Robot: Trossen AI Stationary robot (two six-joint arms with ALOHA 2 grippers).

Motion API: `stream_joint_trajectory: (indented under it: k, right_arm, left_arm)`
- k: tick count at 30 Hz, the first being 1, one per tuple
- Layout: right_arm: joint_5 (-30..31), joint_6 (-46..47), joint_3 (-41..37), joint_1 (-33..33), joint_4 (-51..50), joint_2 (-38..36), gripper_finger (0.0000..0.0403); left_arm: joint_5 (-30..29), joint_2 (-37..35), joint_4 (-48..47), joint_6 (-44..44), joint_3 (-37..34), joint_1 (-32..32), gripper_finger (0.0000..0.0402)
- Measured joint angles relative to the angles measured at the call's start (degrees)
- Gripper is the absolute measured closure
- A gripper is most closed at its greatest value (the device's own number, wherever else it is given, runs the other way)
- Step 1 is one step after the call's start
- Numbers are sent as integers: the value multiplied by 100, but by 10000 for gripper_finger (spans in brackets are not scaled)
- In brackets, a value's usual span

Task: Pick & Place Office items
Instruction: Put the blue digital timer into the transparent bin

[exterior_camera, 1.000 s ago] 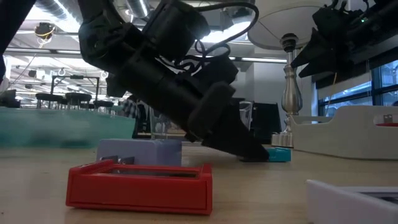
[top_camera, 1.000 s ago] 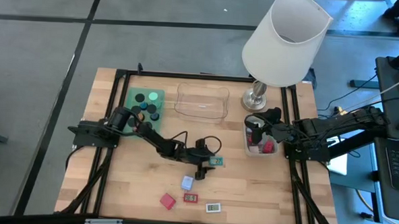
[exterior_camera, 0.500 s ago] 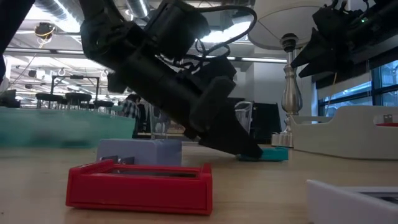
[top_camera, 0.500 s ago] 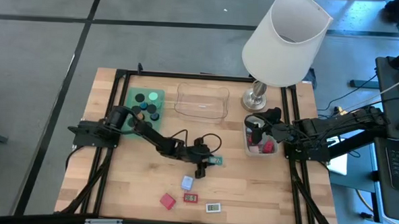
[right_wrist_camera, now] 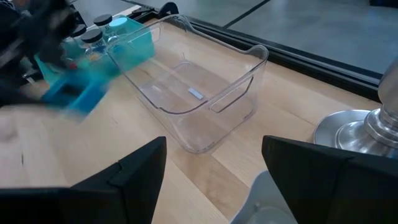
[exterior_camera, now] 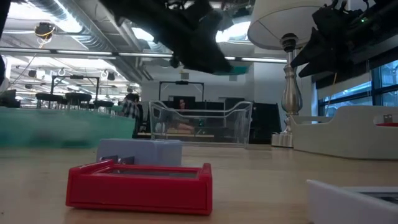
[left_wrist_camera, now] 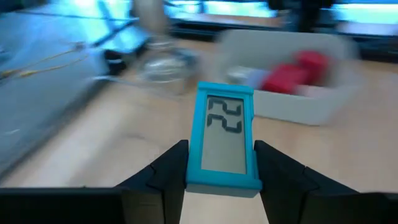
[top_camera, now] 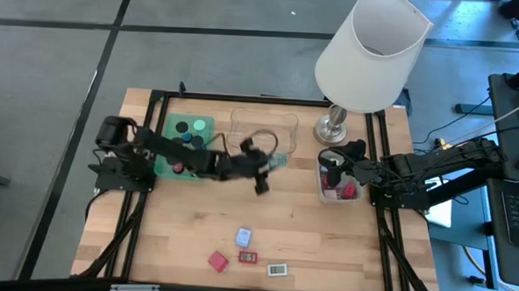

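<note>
Lifted since before: teal-framed display rectangle [left_wrist_camera: 223, 140].

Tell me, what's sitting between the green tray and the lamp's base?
The clear tray, seen in the high view; the left gripper holds a teal rectangle beside it.

The table [top_camera: 325, 245] is pale wood in narrow glued strips with a smooth, slightly satin finish, framed by matt black metal rails [top_camera: 244, 98]. At about twelve o'clock on it sits a clear, glossy plastic tray [right_wrist_camera: 205, 93] beside a translucent green plastic tray [top_camera: 174, 124], and toward two o'clock a lamp [top_camera: 369, 54] with a polished, mirror-like metal base [right_wrist_camera: 357, 134] and a matt white shade. The blue-framed rectangle [left_wrist_camera: 224, 140] looks like smooth plastic with a dull grey screen, held between matt black fingers [left_wrist_camera: 165, 174], and the red block [exterior_camera: 140, 185] is shiny moulded plastic.
</note>
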Motion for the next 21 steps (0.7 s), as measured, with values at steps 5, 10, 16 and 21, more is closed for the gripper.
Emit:
stream_joint_trajectory:
  k: [5, 10, 16, 21]
  right_arm:
    - [36, 2, 0, 0, 62, 0, 135]
    - [36, 8, 0, 0, 97, 0, 135]
    - [47, -2, 0, 0, 118, 0, 135]
    - [145, -48, 0, 0, 120, 0, 135]
  left_arm:
    - [14, -187, -191, -52, -11, 733, 245]
    - [664, 3, -459, -566, -11, 1533, 246]
    - [1428, 340, -415, -990, -9, 2093, 245]
    - [1687, 673, -389, -1042, -5, 2243, 245]
